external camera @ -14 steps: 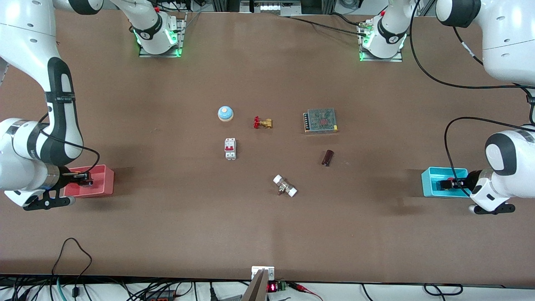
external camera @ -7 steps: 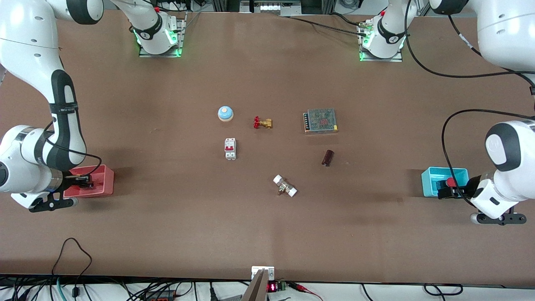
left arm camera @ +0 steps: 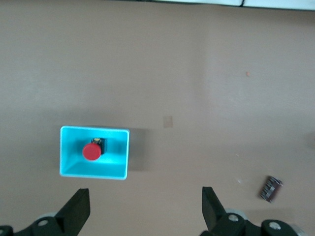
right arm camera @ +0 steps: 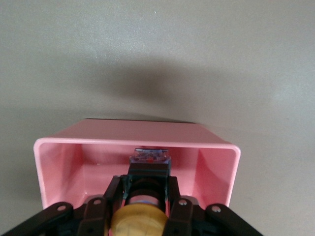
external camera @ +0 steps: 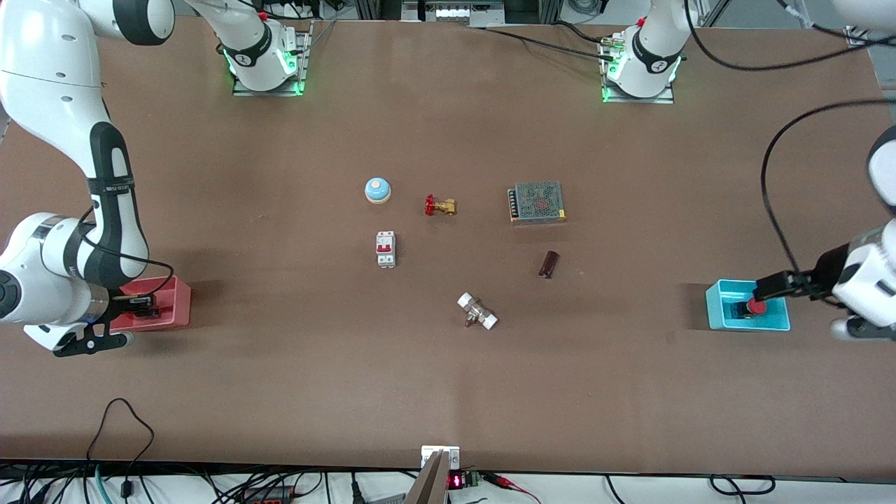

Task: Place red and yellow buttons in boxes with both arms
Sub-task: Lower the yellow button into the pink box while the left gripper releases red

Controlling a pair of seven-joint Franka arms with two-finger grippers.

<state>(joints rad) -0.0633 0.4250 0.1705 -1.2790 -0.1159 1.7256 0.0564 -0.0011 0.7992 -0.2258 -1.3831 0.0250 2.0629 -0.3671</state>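
Note:
The red button (external camera: 754, 306) sits in the cyan box (external camera: 717, 309) at the left arm's end of the table. In the left wrist view the button (left arm camera: 91, 151) lies free in the box (left arm camera: 93, 129). My left gripper (external camera: 766, 287) is up over the box's edge, open and empty (left arm camera: 145, 211). My right gripper (external camera: 143, 306) reaches into the pink-red box (external camera: 178, 297) at the right arm's end. In the right wrist view it (right arm camera: 144, 196) is shut on the yellow button (right arm camera: 138, 221), held low inside the box (right arm camera: 133, 132).
In the middle of the table lie a blue-and-white bell (external camera: 377, 190), a brass valve with red handle (external camera: 439, 206), a metal power supply (external camera: 537, 201), a white breaker (external camera: 386, 248), a dark brown part (external camera: 549, 264) and a white-ended fitting (external camera: 477, 311).
My left gripper has let go of the red button, risen and drawn back from the cyan box. My right arm has shifted slightly, still holding the yellow button in the pink-red box.

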